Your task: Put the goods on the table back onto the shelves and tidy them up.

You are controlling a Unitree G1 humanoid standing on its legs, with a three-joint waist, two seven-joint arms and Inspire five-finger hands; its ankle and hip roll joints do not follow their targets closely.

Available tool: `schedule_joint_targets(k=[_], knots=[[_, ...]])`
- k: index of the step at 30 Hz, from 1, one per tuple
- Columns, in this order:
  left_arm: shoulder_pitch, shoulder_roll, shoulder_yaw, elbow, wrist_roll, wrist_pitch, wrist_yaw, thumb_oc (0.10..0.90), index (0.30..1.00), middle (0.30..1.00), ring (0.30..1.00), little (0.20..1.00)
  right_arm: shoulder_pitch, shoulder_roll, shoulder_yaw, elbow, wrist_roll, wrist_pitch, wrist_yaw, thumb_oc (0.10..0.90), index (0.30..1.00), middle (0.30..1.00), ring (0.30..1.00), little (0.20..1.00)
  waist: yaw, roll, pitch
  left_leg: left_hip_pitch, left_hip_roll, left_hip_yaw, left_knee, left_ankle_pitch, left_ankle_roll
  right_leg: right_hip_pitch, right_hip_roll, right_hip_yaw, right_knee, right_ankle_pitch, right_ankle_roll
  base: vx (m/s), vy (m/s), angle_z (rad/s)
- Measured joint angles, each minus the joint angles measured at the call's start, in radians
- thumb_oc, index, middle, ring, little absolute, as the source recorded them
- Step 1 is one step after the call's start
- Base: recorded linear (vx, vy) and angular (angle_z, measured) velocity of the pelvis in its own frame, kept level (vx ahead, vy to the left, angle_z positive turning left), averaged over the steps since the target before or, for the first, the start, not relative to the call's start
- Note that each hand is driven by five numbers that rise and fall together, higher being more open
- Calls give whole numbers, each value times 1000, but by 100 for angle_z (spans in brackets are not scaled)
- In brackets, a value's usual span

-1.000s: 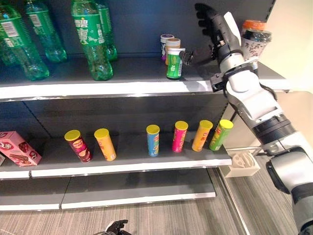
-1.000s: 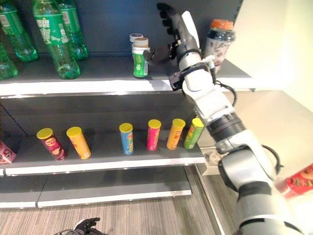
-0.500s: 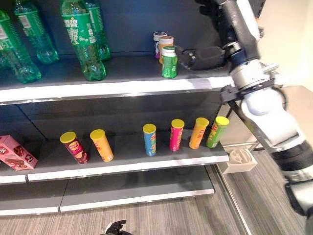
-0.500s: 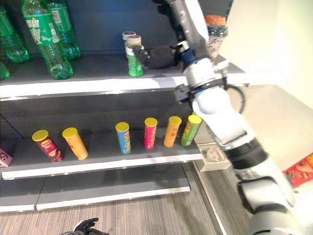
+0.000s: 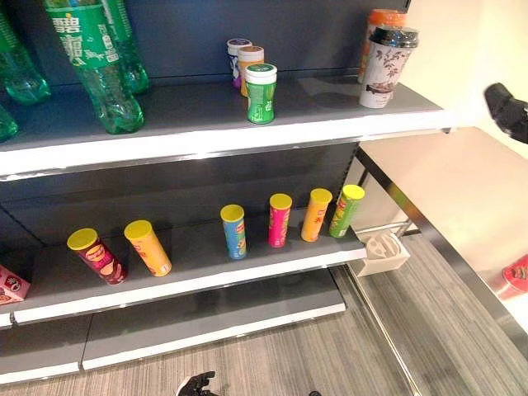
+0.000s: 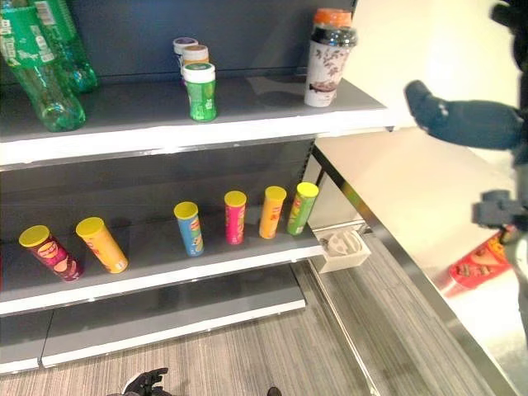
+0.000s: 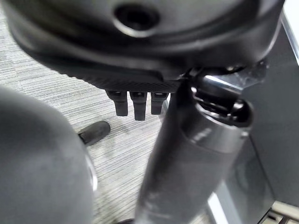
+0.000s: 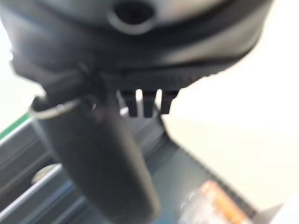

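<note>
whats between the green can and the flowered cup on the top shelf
Nothing: in the left eye view the stretch of top shelf between the green can and the flowered cup is bare grey board.

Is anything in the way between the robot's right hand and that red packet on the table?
Nothing visible: the right hand hovers above the table, and the red packet lies in the open below it.

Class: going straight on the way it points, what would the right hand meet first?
Probably the pale wall behind the table; the right hand points upward, though depth is unclear.
</note>
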Motion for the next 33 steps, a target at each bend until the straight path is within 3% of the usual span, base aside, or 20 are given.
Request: schedule_joint_targets(k=[5, 9, 11, 14, 18, 19, 20, 21, 22, 23, 24, 25, 26, 27, 28, 29, 30, 33], knots=[[-2, 4, -22, 3, 44, -1, 0, 800, 900, 900, 900, 900, 25, 31, -140, -4, -70, -45, -73, 800, 900, 900, 900, 900, -41, 1, -1, 24, -8, 30, 0, -11, 7, -3, -6, 36, 0, 9, 2, 47, 64, -23], [-14, 33, -136, -34, 157, -15, -21, 800, 900, 900, 900, 900, 91, 37, -287, -17, -192, -67, -161, 800, 900, 900, 900, 900, -118, -1, 0, 49, -26, 87, 0, -34, 14, -18, -11, 91, 18, 19, 11, -17, 43, -37], [-21, 52, -172, -80, 185, -19, -31, 800, 900, 900, 900, 900, 116, 38, -315, -26, -241, -70, -181, 800, 900, 900, 900, 900, -136, 9, 6, 44, -11, 110, 0, -34, 19, -72, -1, 111, 83, 18, 18, -18, 62, -48], [-65, 77, -196, -119, 195, -32, -41, 800, 900, 900, 900, 900, 114, 41, -311, -27, -276, -70, -216, 800, 900, 900, 900, 900, -182, -7, 19, 66, -21, 186, 0, -47, 28, -119, 0, 145, 125, 34, 30, -17, 18, -74], [-71, 98, -196, -127, 194, -47, -45, 800, 900, 900, 900, 900, 115, 53, -321, -47, -295, -70, -242, 800, 900, 900, 900, 900, -229, -39, 20, 50, -35, 281, 0, -57, 30, -182, -7, 153, 68, 44, 57, -127, -50, -88], [-76, 95, -196, -126, 194, -47, -49, 800, 900, 900, 900, 900, 101, 54, -317, -49, -296, -69, -250, 800, 900, 900, 900, 900, -212, -30, 24, 30, -23, 335, 0, -54, 32, -222, -16, 66, 8, 4, 79, -182, -101, -163], [-74, 92, -197, -103, 194, -39, -71, 800, 900, 900, 900, 900, 101, 82, -309, -49, -303, -58, -247, 800, 900, 900, 900, 900, -209, 14, 35, -19, 58, 389, 0, -26, 40, -250, -3, -117, 55, 28, 55, -183, -107, -158], [-71, 91, -195, -85, 193, -39, -73, 800, 900, 900, 900, 900, 101, 89, -310, -44, -305, -52, -245, 800, 900, 900, 900, 900, -198, 16, 33, -29, 93, 400, 1, -14, 26, -247, 0, -166, 114, 27, 56, -225, -145, -93], [-65, 96, -195, -61, 192, -38, -78, 800, 900, 900, 900, 900, 101, 89, -310, -43, -306, -49, -243, 800, 900, 900, 900, 900, -175, 11, 27, -27, 122, 423, 6, 6, 7, -238, -3, -178, 185, 26, 48, -164, -228, -55], [-59, 104, -195, -46, 192, -37, -80, 800, 900, 900, 900, 900, 94, 89, -301, -43, -306, -50, -236, 800, 900, 900, 900, 900, -155, -11, 12, -26, 132, 436, 9, 18, -10, -220, -6, -169, 206, 19, 25, -101, -179, -52], [-53, 111, -191, -31, 189, -37, -82, 800, 900, 900, 900, 900, 77, 93, -279, -35, -307, -50, -231, 800, 900, 900, 900, 900, -140, -29, 7, -25, 148, 443, 16, 29, -12, -211, 11, -145, 167, 6, 1, -82, -238, -69], [-43, 117, -176, -19, 174, -26, -85, 800, 900, 900, 900, 900, 24, 96, -223, -22, -307, -56, -220, 800, 900, 900, 900, 900, -108, -57, 7, -23, 158, 446, 31, 28, -17, -197, 48, -134, 121, 18, -53, -72, -183, -89], [-45, 104, -175, -21, 173, -18, -90, 800, 900, 900, 900, 900, -7, 93, -179, 3, -307, -51, -198, 800, 900, 900, 900, 900, -71, -53, 12, -22, 156, 399, 18, 10, -6, -196, 76, -97, 83, 45, -59, -72, -247, -87], [-43, 90, -176, -35, 172, -19, -102, 800, 900, 900, 900, 900, -28, 95, -150, 23, -305, -49, -179, 800, 900, 900, 900, 900, -53, -36, 21, -24, 162, 372, 11, 18, 1, -176, 93, -90, 21, 74, -17, -82, -235, -68], [-43, 73, -176, -40, 170, -19, -112, 800, 900, 900, 900, 900, -60, 98, -114, 54, -299, -32, -160, 800, 900, 900, 900, 900, -33, -15, 30, -21, 191, 381, 12, 42, -27, -169, 93, -107, -2, 49, 34, -54, -227, -34], [-45, 60, -166, -37, 164, -18, -115, 800, 900, 900, 900, 900, -68, 100, -82, 81, -281, -21, -144, 800, 900, 900, 900, 900, -19, -3, 34, -15, 195, 387, 12, 45, -38, -176, 83, -183, 22, 40, -22, -47, -214, -22], [-40, 42, -113, -28, 145, -18, -118, 800, 900, 900, 900, 900, -51, 112, -50, 105, -229, -19, -112, 800, 900, 900, 900, 900, -7, 4, 29, -1, 191, 391, 15, 45, -38, -167, 86, -209, 33, 53, -79, -9, -131, -5], [-32, 21, -57, 1, 116, -17, -113, 800, 900, 900, 900, 900, 11, 200, 19, 116, -89, 2, -24, 800, 900, 900, 900, 900, 17, 50, 4, 9, 204, 384, 12, 32, -41, -143, 110, -206, 2, 59, -87, 4, -185, -4]])
